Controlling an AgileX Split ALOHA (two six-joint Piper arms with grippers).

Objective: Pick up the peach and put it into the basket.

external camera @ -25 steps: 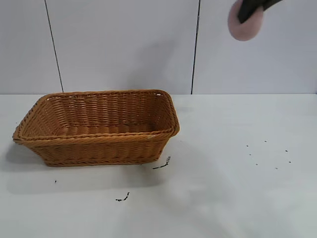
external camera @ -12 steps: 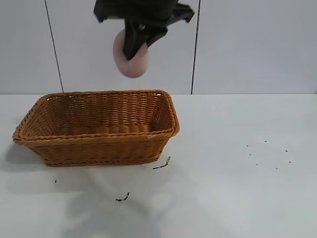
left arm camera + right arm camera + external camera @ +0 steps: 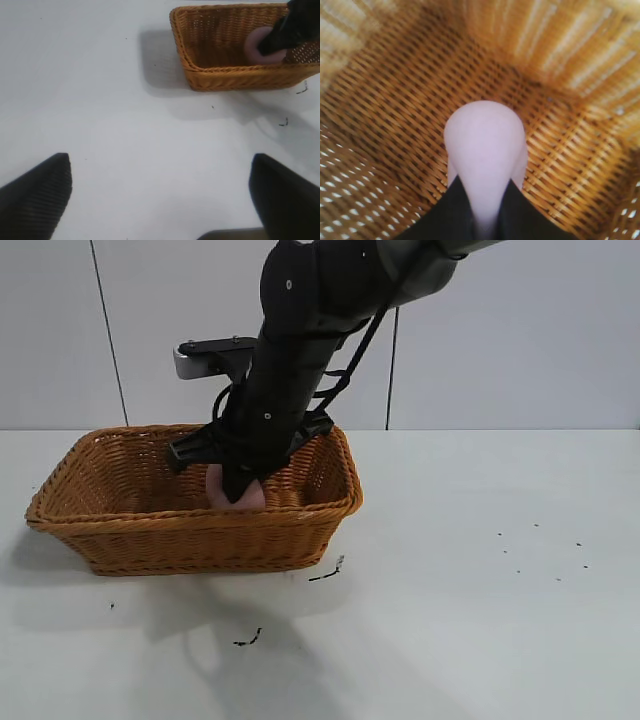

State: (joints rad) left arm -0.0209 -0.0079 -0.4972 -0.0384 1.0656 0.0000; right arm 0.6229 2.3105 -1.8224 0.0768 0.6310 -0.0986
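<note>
The peach [image 3: 246,496] is sitting between the fingertips of the right gripper [image 3: 238,492], down inside the basket [image 3: 200,535] — the fingers are still holding it by its sides. The right wrist view is showing what the outside camera hides: the peach [image 3: 485,145] is hanging just over the woven floor [image 3: 385,125]. The right arm is reaching steeply down over the basket's far rim. The left gripper [image 3: 160,200] is hovering well apart over the table [image 3: 100,100], fingers spread.
</note>
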